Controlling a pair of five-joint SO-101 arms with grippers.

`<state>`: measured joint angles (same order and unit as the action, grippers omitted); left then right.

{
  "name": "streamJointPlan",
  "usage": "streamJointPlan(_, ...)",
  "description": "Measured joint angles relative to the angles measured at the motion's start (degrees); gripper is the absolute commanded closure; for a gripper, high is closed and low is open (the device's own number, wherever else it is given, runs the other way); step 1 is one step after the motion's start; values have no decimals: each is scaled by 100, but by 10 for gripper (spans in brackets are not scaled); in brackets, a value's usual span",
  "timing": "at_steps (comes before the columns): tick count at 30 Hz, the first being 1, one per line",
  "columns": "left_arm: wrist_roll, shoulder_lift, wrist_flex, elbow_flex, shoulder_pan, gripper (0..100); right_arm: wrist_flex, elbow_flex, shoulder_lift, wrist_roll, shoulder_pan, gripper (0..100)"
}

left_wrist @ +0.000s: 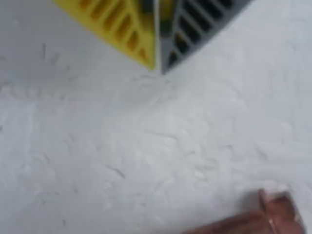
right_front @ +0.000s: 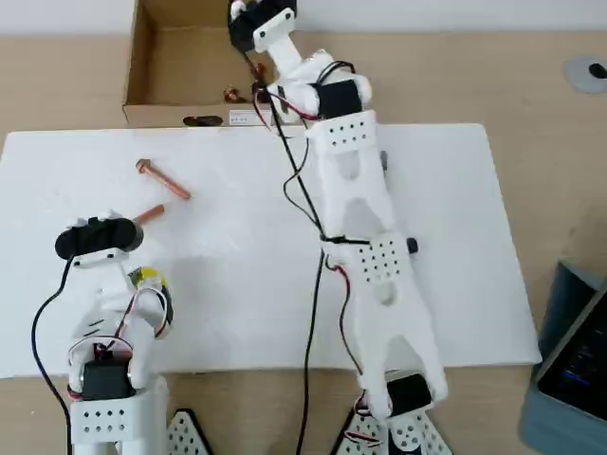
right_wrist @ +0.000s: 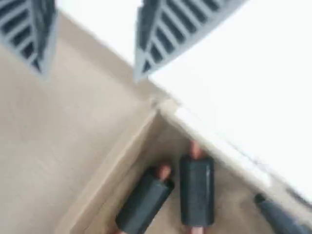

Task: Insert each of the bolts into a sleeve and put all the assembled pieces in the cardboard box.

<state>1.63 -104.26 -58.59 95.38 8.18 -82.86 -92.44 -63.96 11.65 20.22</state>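
Two bare bolts (right_front: 161,178) (right_front: 150,213) lie on the white mat (right_front: 427,284), copper-coloured, slim and round-shafted. The upper one shows a flanged head. The lower one lies just beside the left arm (right_front: 114,313), and its head end is also seen on the mat from the left wrist (left_wrist: 275,214). The mat is rough and fibrous up close, and it covers most of the tan wooden table (right_front: 531,85).

The cardboard box (right_front: 142,66) is plain brown with a smooth inside, and it sits at the far edge of the mat. In one corner of it (right_wrist: 73,146) two assembled pieces (right_wrist: 144,200) (right_wrist: 196,190) lie near each other. Each is a matte black cylindrical sleeve with a copper bolt end poking out. A third dark rounded piece (right_wrist: 278,217) lies close by, too cut off to identify.

The left gripper (left_wrist: 158,66) has one yellow and one grey ribbed finger. They are pressed together at the tips just above the mat, with nothing between them. The right arm (right_front: 360,209) stretches across the mat to the box. The right gripper (right_wrist: 92,70) hangs over the box corner with its grey ribbed fingers spread wide, empty and touching nothing.
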Motion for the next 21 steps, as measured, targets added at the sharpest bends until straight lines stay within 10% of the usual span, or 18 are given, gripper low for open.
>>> streamJointPlan(21,0,0,0,0,0,998,-1837,703,1846,-589,-484,868)
